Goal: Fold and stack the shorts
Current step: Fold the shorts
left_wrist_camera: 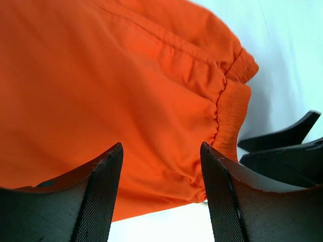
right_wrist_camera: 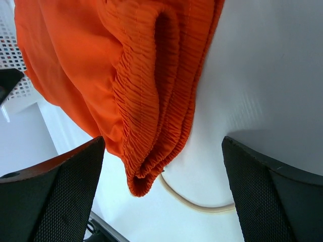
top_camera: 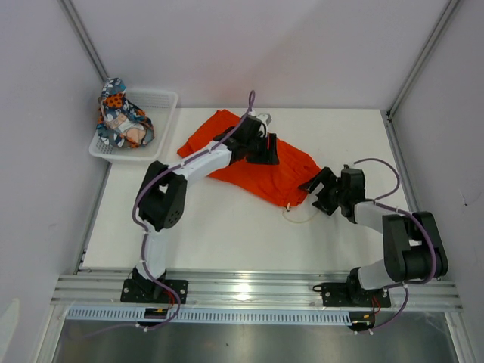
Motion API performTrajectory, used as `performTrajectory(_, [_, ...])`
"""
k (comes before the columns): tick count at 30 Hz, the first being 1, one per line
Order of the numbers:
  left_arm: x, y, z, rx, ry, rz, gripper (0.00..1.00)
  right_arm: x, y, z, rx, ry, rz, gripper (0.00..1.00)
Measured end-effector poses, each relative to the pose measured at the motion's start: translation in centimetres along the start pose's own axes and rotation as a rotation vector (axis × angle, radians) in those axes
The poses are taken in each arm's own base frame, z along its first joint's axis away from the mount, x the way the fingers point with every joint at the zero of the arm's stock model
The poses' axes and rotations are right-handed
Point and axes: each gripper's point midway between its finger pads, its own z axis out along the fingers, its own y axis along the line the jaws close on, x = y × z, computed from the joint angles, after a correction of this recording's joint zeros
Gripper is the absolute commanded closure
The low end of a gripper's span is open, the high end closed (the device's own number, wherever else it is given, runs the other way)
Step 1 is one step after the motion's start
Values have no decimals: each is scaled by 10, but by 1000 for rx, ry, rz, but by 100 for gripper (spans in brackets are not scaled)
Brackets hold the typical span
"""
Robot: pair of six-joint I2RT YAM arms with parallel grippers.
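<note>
The orange shorts (top_camera: pixel 242 155) lie spread on the white table, waistband toward the right arm. My left gripper (top_camera: pixel 268 153) hovers over their middle, open and holding nothing. In the left wrist view the orange cloth (left_wrist_camera: pixel 126 91) fills the space beyond the open gripper (left_wrist_camera: pixel 161 166). My right gripper (top_camera: pixel 318 194) is open just off the waistband end. The right wrist view shows the gathered waistband (right_wrist_camera: pixel 151 101) and the white drawstring (right_wrist_camera: pixel 197 201) between the spread fingers of the gripper (right_wrist_camera: pixel 164 171). The printed shorts (top_camera: pixel 121 117) sit bunched in the basket.
A white mesh basket (top_camera: pixel 160 102) stands at the table's back left corner; a bit of it shows in the right wrist view (right_wrist_camera: pixel 10 55). Grey walls and metal frame posts enclose the table. The right gripper's fingers (left_wrist_camera: pixel 282 146) show in the left wrist view.
</note>
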Motion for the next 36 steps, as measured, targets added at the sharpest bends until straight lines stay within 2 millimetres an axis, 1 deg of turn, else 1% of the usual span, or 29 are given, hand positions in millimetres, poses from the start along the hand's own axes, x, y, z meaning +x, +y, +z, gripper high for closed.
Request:
performTrajectory(3, [14, -5, 11, 15, 31, 9, 35, -11, -2, 2, 13, -24, -11, 1])
performTrajectory(5, [20, -10, 16, 25, 43, 17, 36, -24, -7, 4, 36, -47, -19, 1])
performTrajectory(8, [28, -17, 22, 38, 54, 28, 36, -45, -10, 13, 52, -72, -28, 1])
performTrajectory(11, [35, -25, 26, 51, 66, 39, 36, -59, -8, 22, 41, -81, -36, 1])
performTrajectory(13, [40, -30, 29, 60, 73, 48, 36, -63, -3, 29, 14, -80, -43, 1])
performTrajectory(17, [55, -39, 37, 70, 98, 65, 36, -60, 5, 36, -19, -76, -62, 1])
performTrajectory(21, [73, -38, 50, 58, 136, 72, 37, -51, 10, 39, -20, -62, -76, 3])
performTrajectory(23, [79, -36, 55, 45, 145, 76, 37, -49, 10, 39, -18, -58, -78, 4])
performTrajectory(28, [84, -31, 59, 10, 142, 84, 37, -45, 10, 37, 0, -52, -74, 4])
performTrajectory(33, [92, -20, 68, -37, 153, 86, 37, -39, 12, 37, 0, -33, -57, 4])
performTrajectory(36, [90, -20, 71, -44, 146, 87, 37, -35, 15, 39, -23, -11, -38, 5])
